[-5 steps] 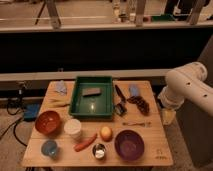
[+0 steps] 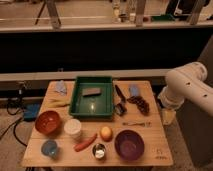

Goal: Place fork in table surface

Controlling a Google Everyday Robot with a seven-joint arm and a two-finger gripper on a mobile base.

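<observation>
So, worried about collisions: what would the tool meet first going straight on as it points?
The tool hangs beside the table surface, pointing down; probably floor first, though depth is unclear.

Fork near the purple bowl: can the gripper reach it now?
Probably yes: the fork lies flat near the right edge of the table surface, and the gripper hangs just past that edge, with nothing between them.
</observation>
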